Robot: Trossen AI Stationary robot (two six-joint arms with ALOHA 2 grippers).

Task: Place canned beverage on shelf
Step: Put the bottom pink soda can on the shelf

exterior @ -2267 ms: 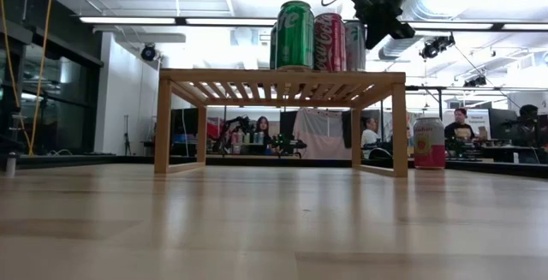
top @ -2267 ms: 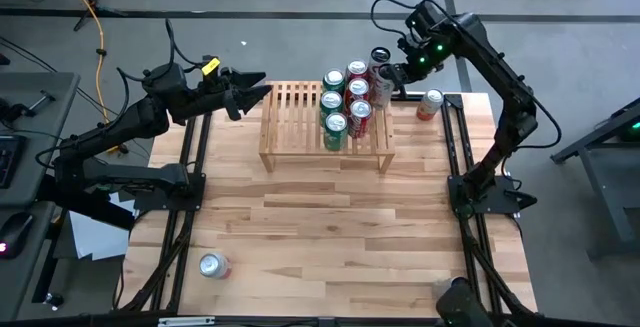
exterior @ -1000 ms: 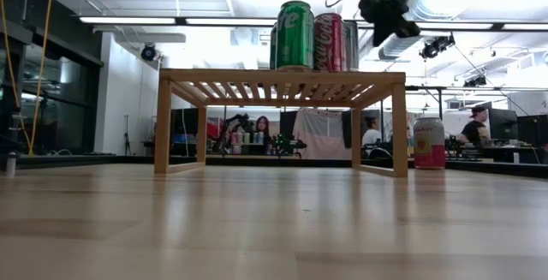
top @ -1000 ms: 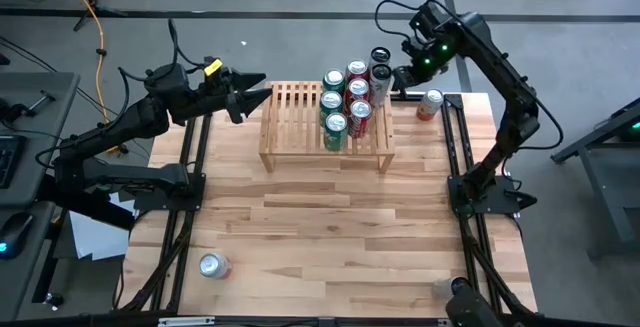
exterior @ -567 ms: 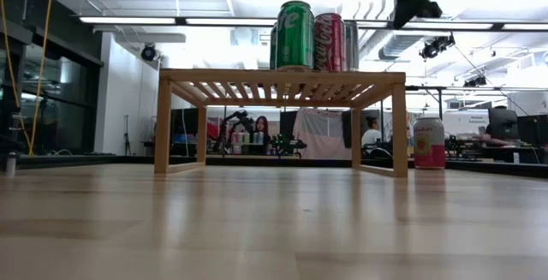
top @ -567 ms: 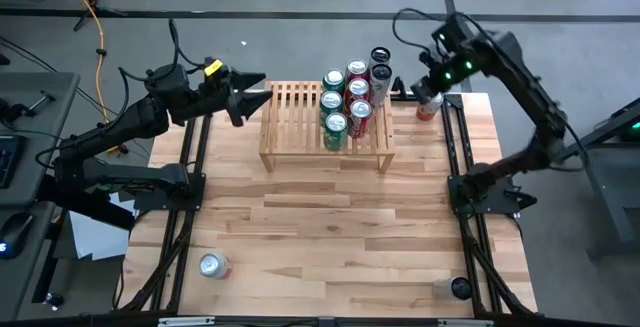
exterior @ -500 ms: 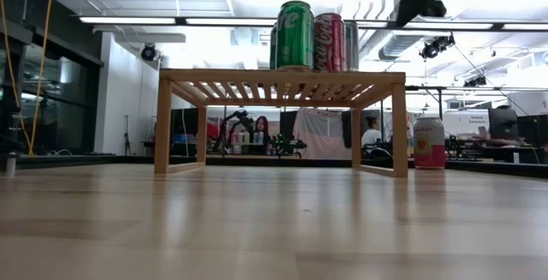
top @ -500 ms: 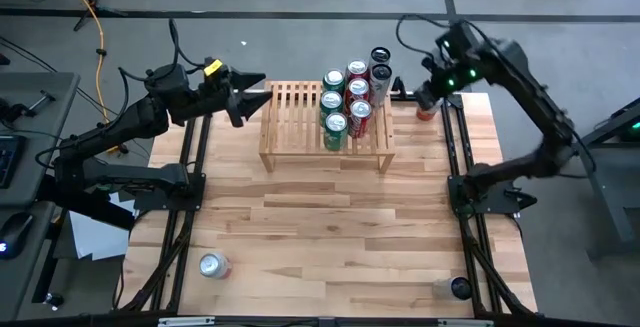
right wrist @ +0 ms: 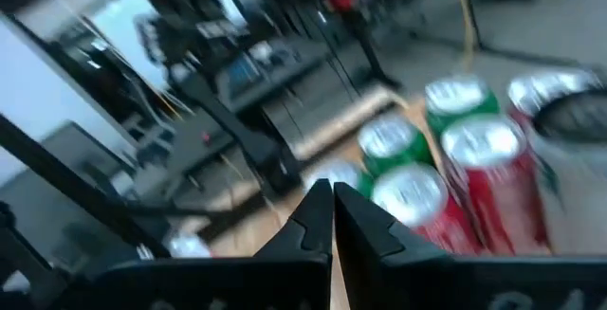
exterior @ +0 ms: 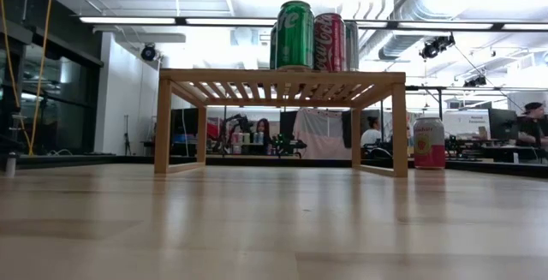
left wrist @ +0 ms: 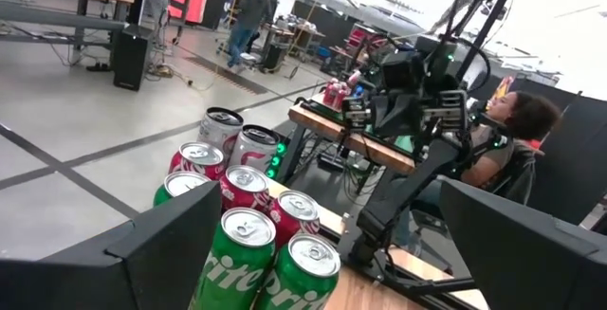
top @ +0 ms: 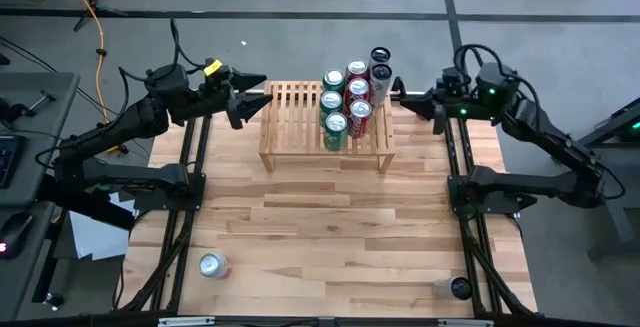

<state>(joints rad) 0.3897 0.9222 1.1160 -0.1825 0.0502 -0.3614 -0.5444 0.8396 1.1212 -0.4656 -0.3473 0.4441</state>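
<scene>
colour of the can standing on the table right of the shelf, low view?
The can is pink-red with a pale band, clearest in the low view.

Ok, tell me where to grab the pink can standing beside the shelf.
Take the pink can around its mid-body, squeezing across the round wall. It stands upright on the table beside the shelf leg, so coming in from the side away from the shelf, probably level, looks safest.

left gripper [top: 262, 89]: raised, jaws spread | right gripper [top: 397, 94]: raised, jaws closed, empty
</scene>
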